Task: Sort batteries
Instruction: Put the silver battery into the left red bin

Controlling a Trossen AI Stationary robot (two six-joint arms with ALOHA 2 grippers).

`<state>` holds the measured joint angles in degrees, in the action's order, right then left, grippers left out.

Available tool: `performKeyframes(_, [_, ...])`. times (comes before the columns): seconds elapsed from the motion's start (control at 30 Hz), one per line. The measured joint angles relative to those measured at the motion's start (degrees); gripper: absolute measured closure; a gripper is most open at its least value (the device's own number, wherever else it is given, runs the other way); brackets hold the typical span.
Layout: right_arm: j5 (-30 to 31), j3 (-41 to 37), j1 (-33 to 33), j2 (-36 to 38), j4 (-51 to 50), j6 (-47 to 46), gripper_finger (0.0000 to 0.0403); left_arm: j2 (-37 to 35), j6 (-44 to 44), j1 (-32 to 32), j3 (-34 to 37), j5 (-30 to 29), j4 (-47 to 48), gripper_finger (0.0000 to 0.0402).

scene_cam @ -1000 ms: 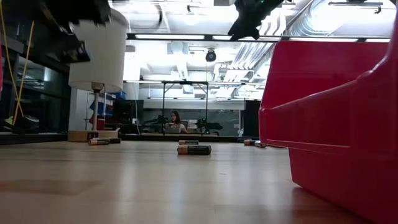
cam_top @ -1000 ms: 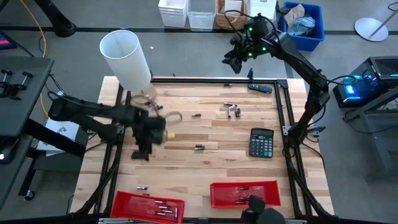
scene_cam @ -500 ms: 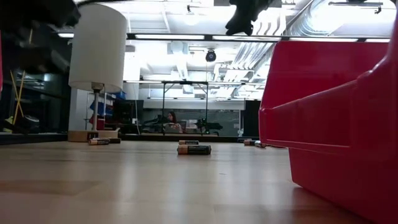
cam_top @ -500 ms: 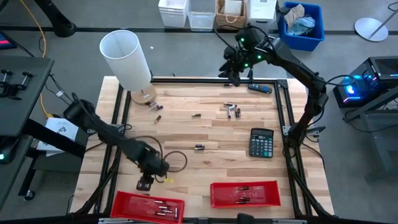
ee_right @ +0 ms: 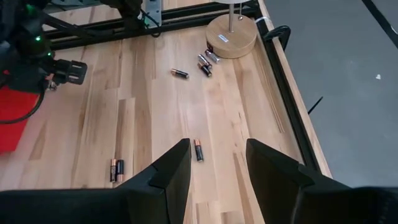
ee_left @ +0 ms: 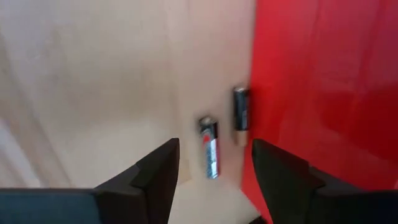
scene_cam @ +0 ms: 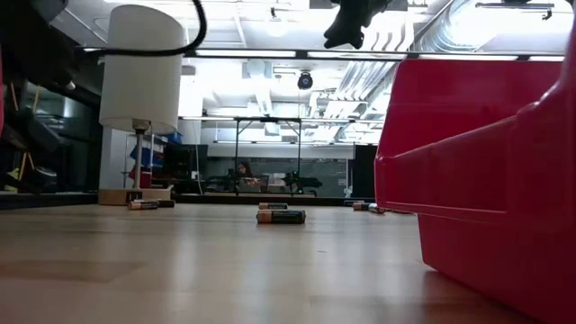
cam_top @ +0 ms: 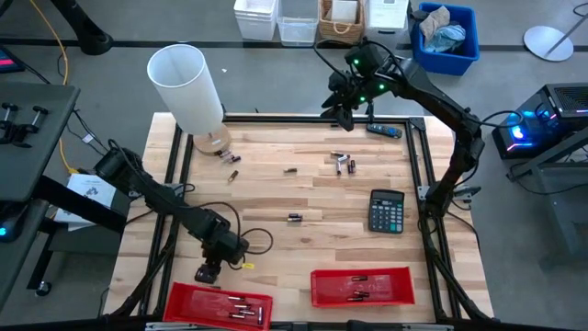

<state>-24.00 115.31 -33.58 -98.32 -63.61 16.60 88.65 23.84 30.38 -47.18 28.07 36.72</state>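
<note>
My left gripper (cam_top: 208, 273) is open and hovers low at the table's near left. Its fingers (ee_left: 163, 167) stand either side of two small dark-and-silver batteries (ee_left: 209, 148) that lie on the wood beside the left red bin's wall (ee_left: 323, 93). It touches nothing. More batteries lie loose at mid-table (cam_top: 295, 218), at the far middle (cam_top: 342, 162) and near the lamp base (cam_top: 231, 158). Some lie in both red bins (cam_top: 239, 308). My right gripper (cam_top: 343, 106) is open and empty, high over the table's far edge; it also shows in the right wrist view (ee_right: 217, 144).
A white lamp (cam_top: 186, 87) stands at the far left corner. A black calculator (cam_top: 387, 211) lies at the right, and a blue-and-black tool (cam_top: 384, 131) at the far right. Two red bins (cam_top: 360, 276) sit along the near edge. A black frame rails the table's sides.
My left gripper has swung from the table's left middle toward the near edge and come down over the two batteries by the left red bin. My right gripper has shifted a little toward the near edge.
</note>
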Motion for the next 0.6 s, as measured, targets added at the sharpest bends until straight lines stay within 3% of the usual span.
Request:
performKeyframes(0.17, [1.63,0.0,0.0,0.02,0.02,0.0,0.0254,-1.23,2.14,1.35,3.67,-0.04,-2.97,0.0227])
performKeyframes(0.6, [5.17,0.0,-0.55,0.04,1.46,0.31,0.0254,-0.55,3.53,5.31,3.67,-4.46,-4.77,0.0236])
